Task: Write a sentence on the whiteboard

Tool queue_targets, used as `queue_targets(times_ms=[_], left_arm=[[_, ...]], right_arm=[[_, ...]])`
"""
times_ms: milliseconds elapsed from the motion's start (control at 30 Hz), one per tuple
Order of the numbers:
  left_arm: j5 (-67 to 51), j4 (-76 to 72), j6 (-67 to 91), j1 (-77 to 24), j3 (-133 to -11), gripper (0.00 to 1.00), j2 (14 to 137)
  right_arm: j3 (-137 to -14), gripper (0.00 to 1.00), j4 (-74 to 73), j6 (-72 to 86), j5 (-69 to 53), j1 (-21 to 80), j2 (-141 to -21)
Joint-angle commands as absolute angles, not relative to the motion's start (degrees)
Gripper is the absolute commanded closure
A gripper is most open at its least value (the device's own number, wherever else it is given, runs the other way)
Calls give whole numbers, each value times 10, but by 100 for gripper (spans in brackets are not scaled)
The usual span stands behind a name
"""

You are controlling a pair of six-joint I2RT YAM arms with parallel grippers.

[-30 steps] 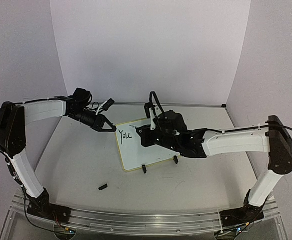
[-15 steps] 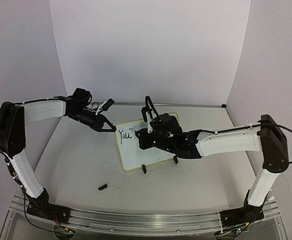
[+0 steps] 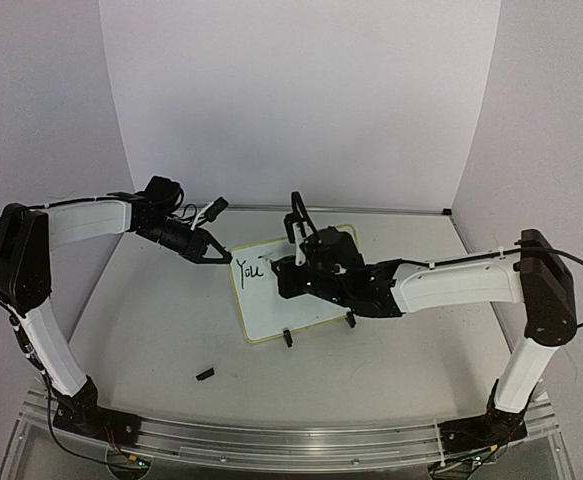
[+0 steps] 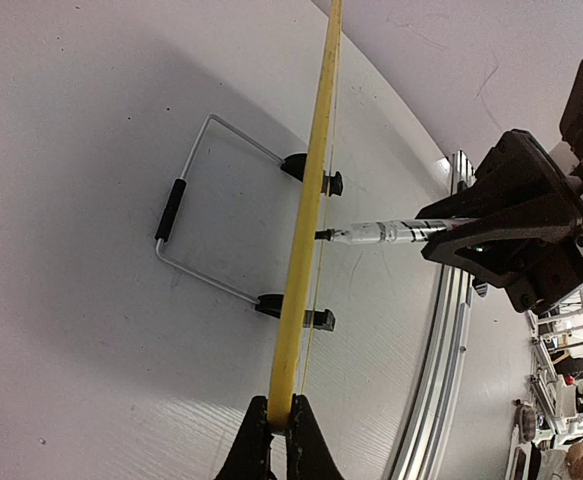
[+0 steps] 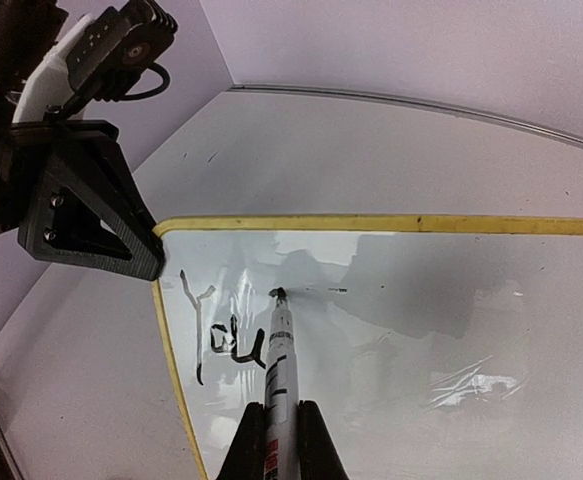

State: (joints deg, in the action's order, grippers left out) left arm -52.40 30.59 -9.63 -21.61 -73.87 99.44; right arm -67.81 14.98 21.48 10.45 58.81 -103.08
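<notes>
The whiteboard (image 3: 301,300) stood propped on black clip feet (image 3: 287,338) mid-tabletop (image 3: 151,330), its thin yellow rim pinched at the far left corner by the left end effector (image 4: 276,405). The right end effector (image 5: 278,410) was clamped on a slim marker (image 5: 274,350). Its tip touched the glossy white face just right of "You", the only part of the sentence (image 5: 221,340) written, so further letters lay rightward along the board's long axis

black handwritten "You" (image 5: 223,338), near left edge of whiteboard (image 5: 451,300)
</notes>
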Motion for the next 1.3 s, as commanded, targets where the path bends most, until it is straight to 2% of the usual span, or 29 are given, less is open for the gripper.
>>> queue_targets(times_ms=[0,400,633,867,1267], left_arm=[[-515,314,-121,-222,-759,100,994],[-514,314,-121,-223,-758,100,992],[-513,313,-121,-223,-758,100,992],[-513,313,-121,-223,-758,100,992],[-514,312,-120,-223,-758,100,993]], right_arm=[[-668,100,137,225,117,585,-1014],[-659,100,147,218,79,585,-1004],[-631,100,204,212,35,585,-974],[-631,100,178,207,93,585,-959],[-659,100,166,196,104,584,-999]])
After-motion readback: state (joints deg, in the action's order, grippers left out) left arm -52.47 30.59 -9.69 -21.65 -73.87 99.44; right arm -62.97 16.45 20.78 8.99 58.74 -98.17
